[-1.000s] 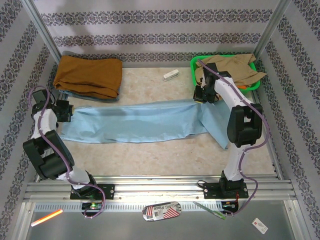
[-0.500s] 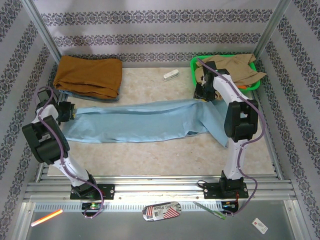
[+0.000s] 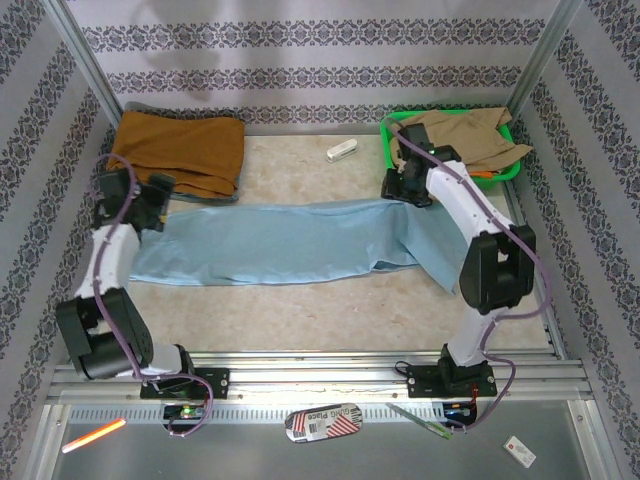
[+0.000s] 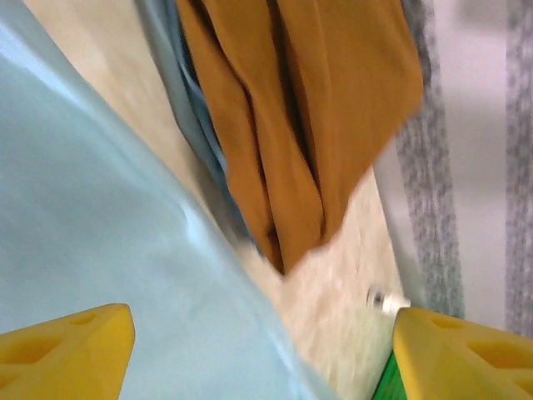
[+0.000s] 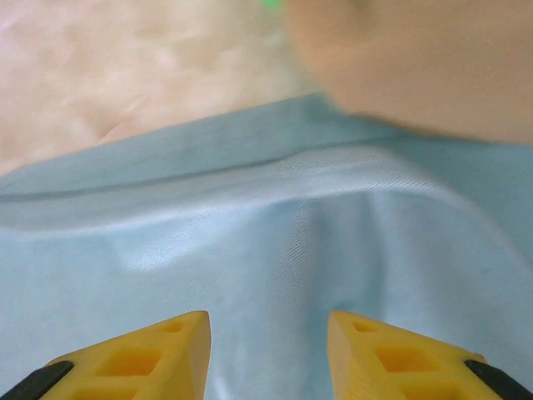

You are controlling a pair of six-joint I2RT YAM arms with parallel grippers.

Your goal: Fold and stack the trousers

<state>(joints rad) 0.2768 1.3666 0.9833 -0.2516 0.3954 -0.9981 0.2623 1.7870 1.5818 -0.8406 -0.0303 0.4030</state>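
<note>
The pale blue trousers [image 3: 280, 245] lie spread flat across the table, legs to the left and the waist end bent toward the front at the right. My left gripper [image 3: 152, 200] hovers over the left end of the trousers [image 4: 108, 242]. Its yellow fingers [image 4: 71, 350] stand wide apart with nothing between them. My right gripper [image 3: 402, 190] hovers well above the back right edge of the trousers [image 5: 275, 242]. Its fingers [image 5: 141, 354] are parted, and the cloth lies loose below them.
A rust-orange garment [image 3: 180, 150] lies folded at the back left, over a grey-blue one; it is close to my left gripper [image 4: 262, 358]. A green basket [image 3: 388, 135] holding a tan garment [image 3: 460, 135] stands back right. A small white object [image 3: 341, 151] lies at the back middle.
Both grippers have opened and let go of the trousers. The left gripper rose and moved toward the back; the cloth's left end has settled flat.
</note>
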